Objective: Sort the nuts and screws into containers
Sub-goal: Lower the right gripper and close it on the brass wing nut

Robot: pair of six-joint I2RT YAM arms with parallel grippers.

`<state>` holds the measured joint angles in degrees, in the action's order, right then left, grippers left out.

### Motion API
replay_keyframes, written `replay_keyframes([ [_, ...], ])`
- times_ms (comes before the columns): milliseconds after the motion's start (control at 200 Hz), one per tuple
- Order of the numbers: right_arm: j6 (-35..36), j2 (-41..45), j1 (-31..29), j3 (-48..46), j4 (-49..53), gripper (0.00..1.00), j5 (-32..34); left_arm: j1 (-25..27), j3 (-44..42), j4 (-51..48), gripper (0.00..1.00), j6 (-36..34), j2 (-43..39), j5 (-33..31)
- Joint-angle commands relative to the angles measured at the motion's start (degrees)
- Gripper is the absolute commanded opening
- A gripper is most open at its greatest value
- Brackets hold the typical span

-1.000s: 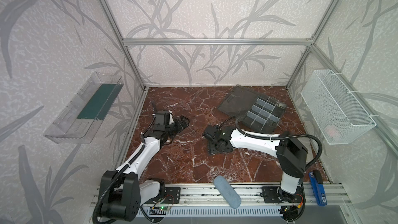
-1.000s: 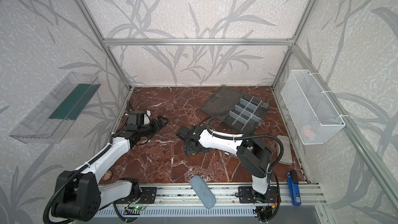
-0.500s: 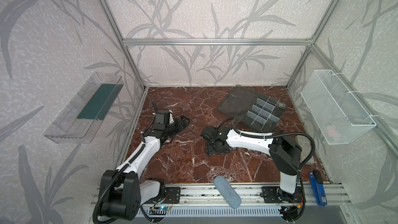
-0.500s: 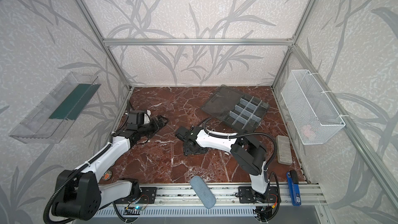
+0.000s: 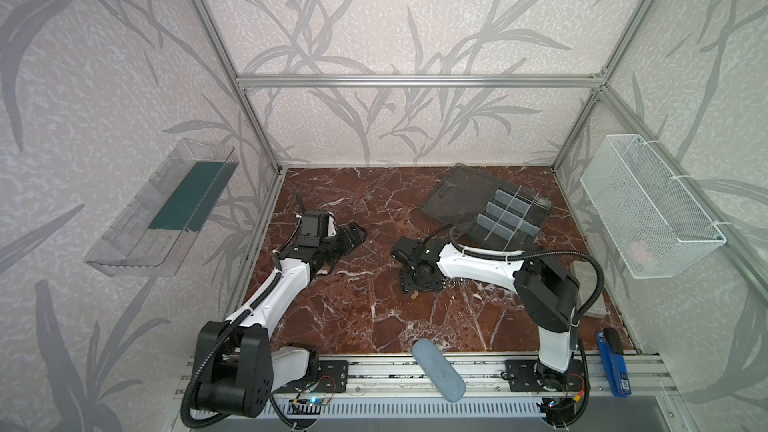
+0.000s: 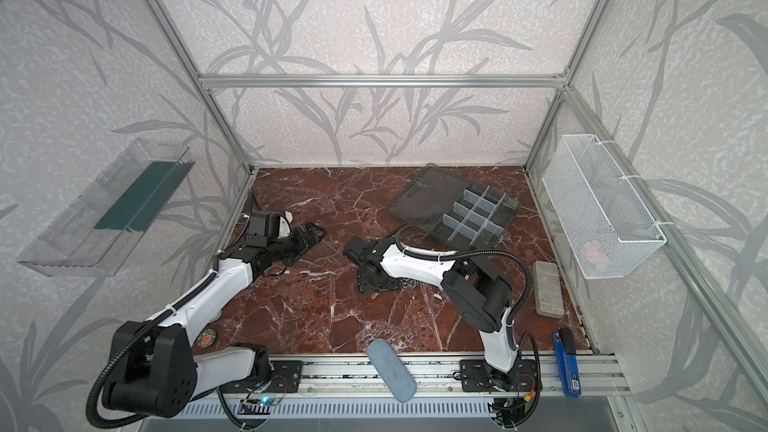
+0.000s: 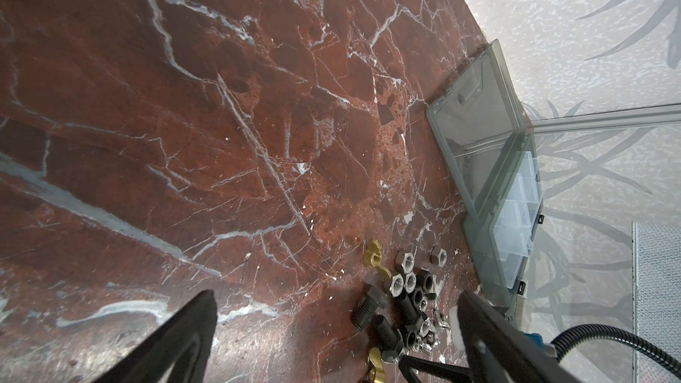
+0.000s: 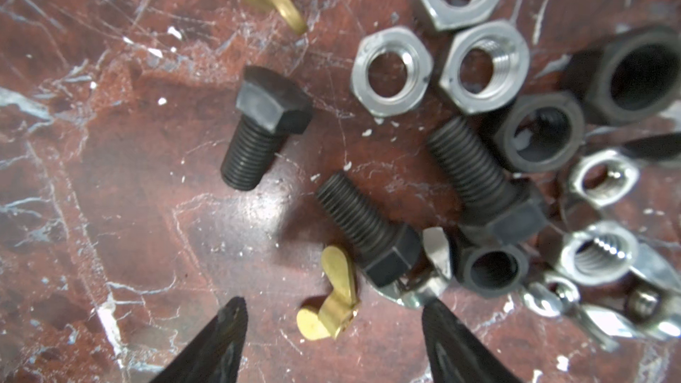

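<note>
The screws and nuts lie in one loose pile (image 7: 405,300) on the red marble floor. Black screws (image 8: 265,127) lie beside silver nuts (image 8: 390,75), black nuts (image 8: 538,138) and silver wing nuts (image 8: 597,256). My right gripper (image 8: 331,313) points down at the pile's edge, open. A brass wing nut (image 8: 329,296) lies between its fingertips, touching neither. In both top views the wrist (image 5: 419,268) (image 6: 374,272) hides the pile. The containers are compartments of a grey organizer box (image 5: 511,218) (image 6: 478,218), lid open, behind the pile. My left gripper (image 5: 353,234) (image 7: 331,307) hangs open and empty at the left.
A white mesh basket (image 5: 648,205) hangs on the right wall and a clear tray (image 5: 166,205) on the left wall. A blue-grey pouch (image 5: 438,369) and a blue stapler (image 5: 613,361) lie on the front rail. A grey block (image 6: 547,288) lies at the right.
The right arm's elbow has swung left and its wrist has settled over the pile. Its jaws have narrowed a little. The left arm has not moved.
</note>
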<state>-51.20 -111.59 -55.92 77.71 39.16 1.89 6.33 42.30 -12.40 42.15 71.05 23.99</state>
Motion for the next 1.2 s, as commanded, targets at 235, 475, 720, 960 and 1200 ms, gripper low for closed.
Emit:
replay_keyframes([
  [235,-0.5,-1.0,0.5,-0.1,-0.5,0.69,-1.6,0.1,2.6,-1.2,0.99,-1.2,1.3,0.9],
  [475,0.0,-2.3,0.5,0.1,-0.4,0.61,-2.4,0.1,2.4,-1.1,0.99,-1.3,1.3,0.7],
  [720,0.4,-2.7,0.4,0.5,1.1,0.58,-1.9,0.0,2.5,-1.0,1.00,-1.3,1.6,1.0],
  [960,1.0,-3.2,-0.1,0.9,2.0,0.50,-1.9,0.1,2.2,-1.0,0.99,-1.2,1.4,0.8],
  [1200,1.6,-3.4,-1.0,1.4,3.5,0.49,-1.9,0.0,1.9,-1.1,1.00,-1.2,1.1,0.8],
])
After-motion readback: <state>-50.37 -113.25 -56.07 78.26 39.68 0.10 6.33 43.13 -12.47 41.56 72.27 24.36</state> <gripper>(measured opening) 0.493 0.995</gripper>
